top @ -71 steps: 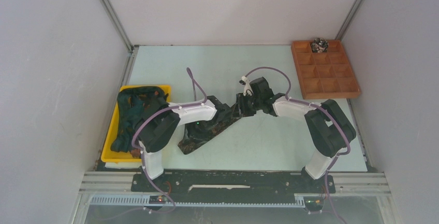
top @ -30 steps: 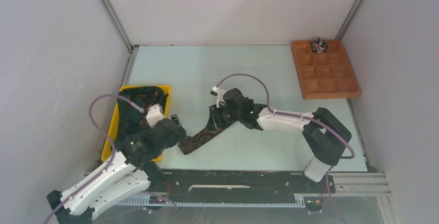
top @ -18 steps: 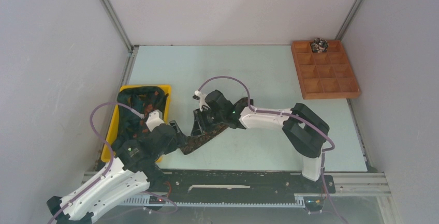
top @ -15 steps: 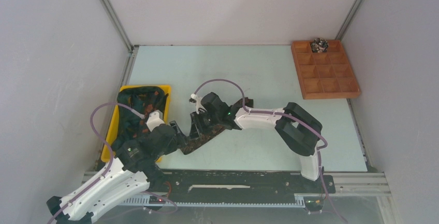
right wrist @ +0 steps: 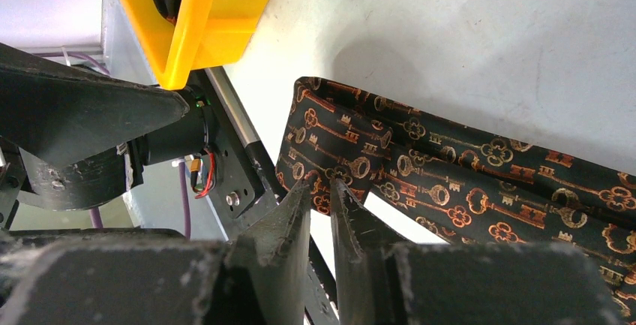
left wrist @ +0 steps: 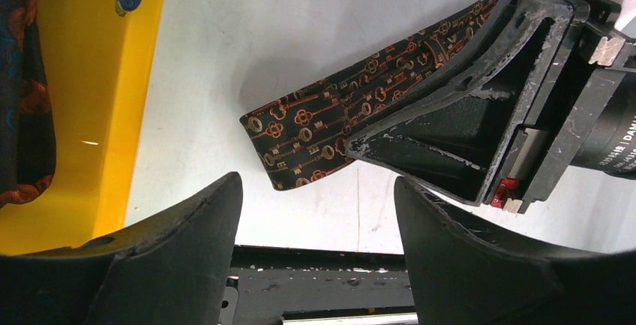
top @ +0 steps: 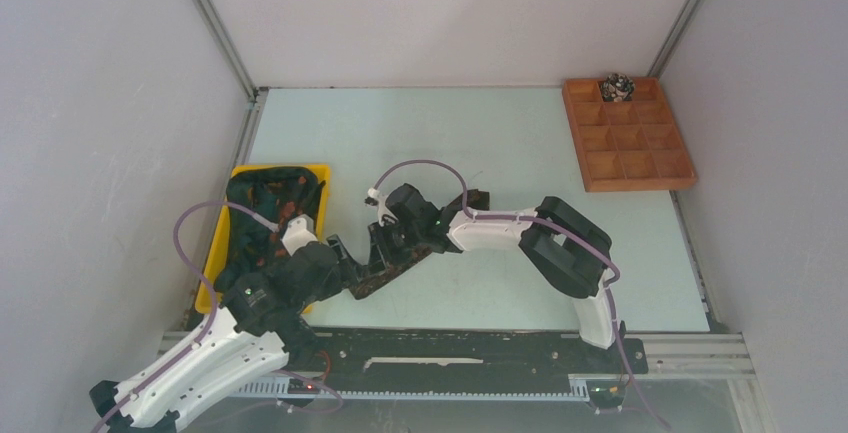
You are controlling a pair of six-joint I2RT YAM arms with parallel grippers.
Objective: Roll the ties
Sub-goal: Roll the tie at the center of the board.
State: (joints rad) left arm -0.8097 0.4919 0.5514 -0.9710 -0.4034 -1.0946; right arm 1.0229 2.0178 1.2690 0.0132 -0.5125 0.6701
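We are holding the left gripper wide open before a black, orange-key-printed fabric necktie lying flat on the pale table, the right gripper touching it with near-closed tips, dark crumpled ties lying in a yellow plastic bin, one patterned coil sitting in a brown wooden grid tray, far row.

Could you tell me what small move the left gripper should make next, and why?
Probably ease the left gripper forward to pinch the tie at its wide end: it is open just short of that end, which lies flat, unrolled, beside the right gripper.
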